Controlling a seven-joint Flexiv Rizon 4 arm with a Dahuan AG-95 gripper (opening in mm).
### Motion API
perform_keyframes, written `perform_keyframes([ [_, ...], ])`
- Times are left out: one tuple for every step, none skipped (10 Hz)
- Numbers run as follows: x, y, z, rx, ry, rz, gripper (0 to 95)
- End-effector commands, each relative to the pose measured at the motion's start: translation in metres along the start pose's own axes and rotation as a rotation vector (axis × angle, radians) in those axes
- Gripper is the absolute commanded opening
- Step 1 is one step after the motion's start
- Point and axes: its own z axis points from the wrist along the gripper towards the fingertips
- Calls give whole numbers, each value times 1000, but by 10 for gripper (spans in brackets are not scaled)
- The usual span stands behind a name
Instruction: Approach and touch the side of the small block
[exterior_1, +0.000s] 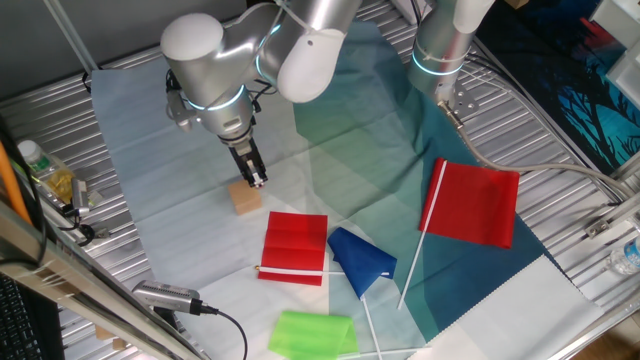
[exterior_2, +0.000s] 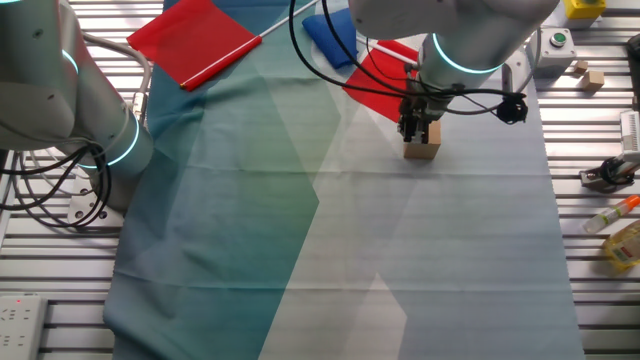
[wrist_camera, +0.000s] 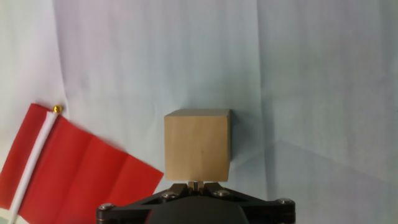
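Hand view puts us right at the fingertips: the gripper (wrist_camera: 196, 185) sits at the bottom edge, its two tips drawn in until they nearly meet, nothing between them. Directly ahead, just past those tips, is the small block (wrist_camera: 198, 145), a plain tan wooden cube with smooth faces and crisp edges, its near side facing the fingers square on. The tips look to be at that face, touching or a hair short; from here I can't call contact for certain. Being a cube, it has no long axis to worry about, so the approach line is simply straight ahead into that near side.

Off to the left of the block lies a red flag (wrist_camera: 74, 168), creased cloth on a thin white stick, close to the cube but apart from it.

Out to one fixed view: the gripper (exterior_1: 257, 180) hangs down from the silver arm (exterior_1: 215, 70), pointed at the block (exterior_1: 245, 198), which rests on the pale, wrinkled tablecloth (exterior_1: 150, 200). Beyond it are a blue flag (exterior_1: 360, 258), a green flag (exterior_1: 312, 333) and a larger red flag (exterior_1: 478, 203), all well clear.

The other fixed view agrees: fingers low against the block (exterior_2: 421, 148), red cloth behind. My read: only the last nudge forward remains, gently, since a light cube will slide.
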Motion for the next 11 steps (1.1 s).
perform_keyframes([
  [1, 0, 0, 0, 8, -2, 0],
  [1, 0, 0, 1, 8, -3, 0],
  [2, 0, -1, 2, 7, -6, 0],
  [2, 1, -1, 2, 6, -7, 0],
  [2, 1, -1, 5, 7, -9, 0],
  [2, 1, -2, 7, 6, -11, 0],
  [3, 1, -3, 7, 6, -9, 0],
  [5, 1, -6, 6, 6, -8, 0],
  [8, 1, -11, 5, 6, -9, 0],
  [11, 1, -16, 6, 9, -11, 0],
  [13, 1, -23, 7, 13, -13, 0],
])
